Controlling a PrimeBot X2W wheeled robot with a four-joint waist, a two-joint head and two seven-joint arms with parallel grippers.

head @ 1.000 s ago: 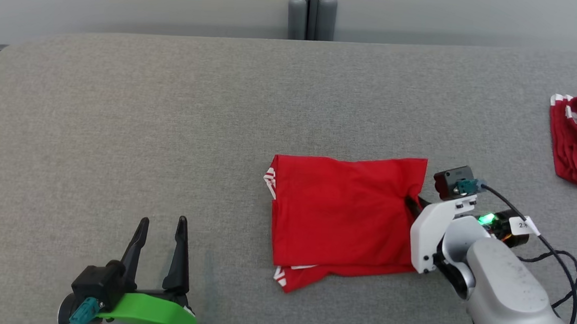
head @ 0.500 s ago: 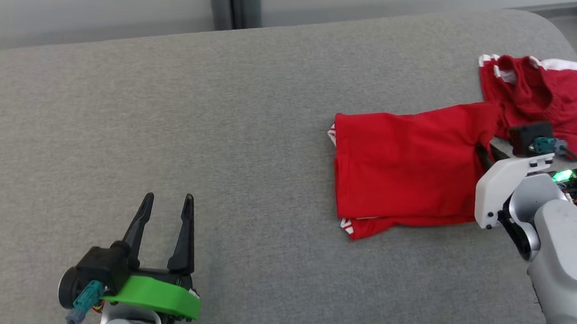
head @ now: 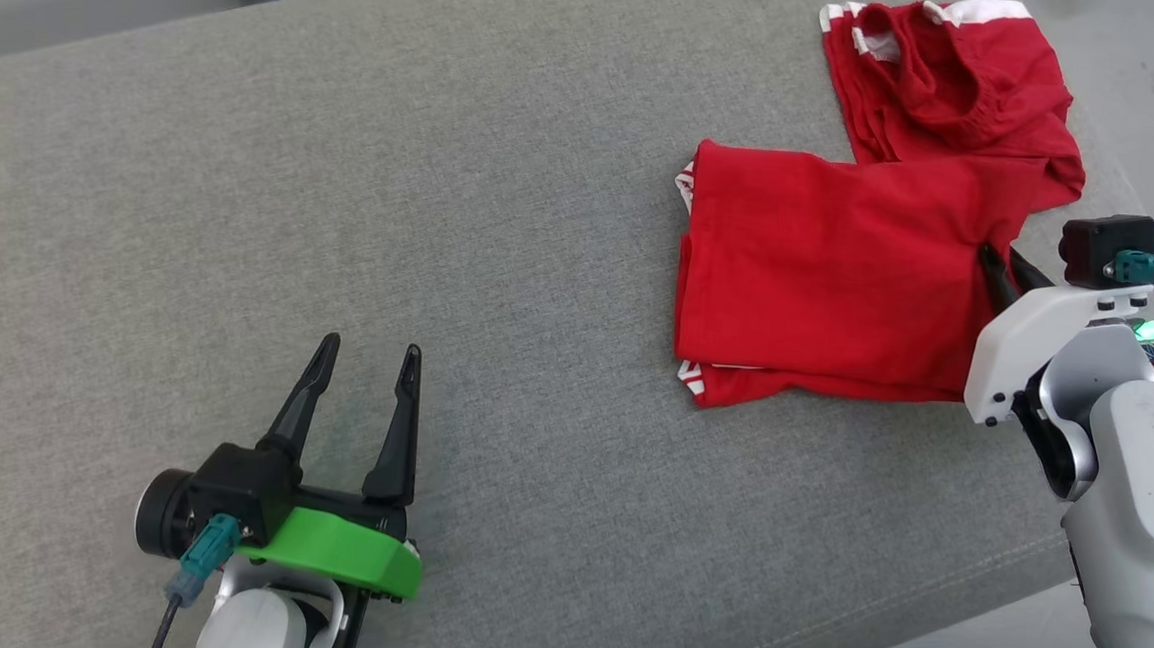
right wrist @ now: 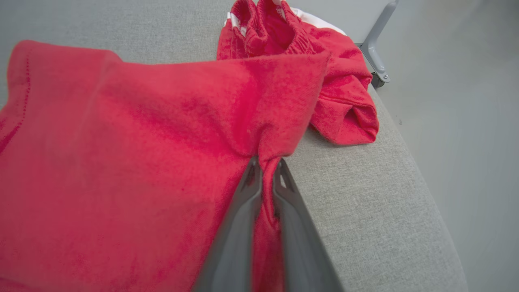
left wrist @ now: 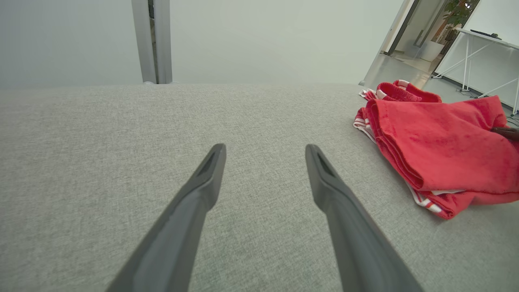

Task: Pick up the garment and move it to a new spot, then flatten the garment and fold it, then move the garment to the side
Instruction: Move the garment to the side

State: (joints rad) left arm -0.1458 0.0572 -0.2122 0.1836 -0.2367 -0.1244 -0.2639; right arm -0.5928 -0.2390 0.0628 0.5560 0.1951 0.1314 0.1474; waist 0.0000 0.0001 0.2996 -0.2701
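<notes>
The folded red garment (head: 821, 269) now lies near the counter's (head: 444, 206) right end, its far corner touching a second red garment (head: 953, 77). A second ago the two were well apart. The right claw (head: 1002, 262), almost closed, pinches the folded garment's right edge, its arm reaching in from the lower right. The left claw (head: 371, 346) is spread wide and empty, well apart to the left.

Right gripper (head: 1001, 265) tips buried in the folded garment (head: 831, 269), cloth cut by the right edge (left wrist view)
</notes>
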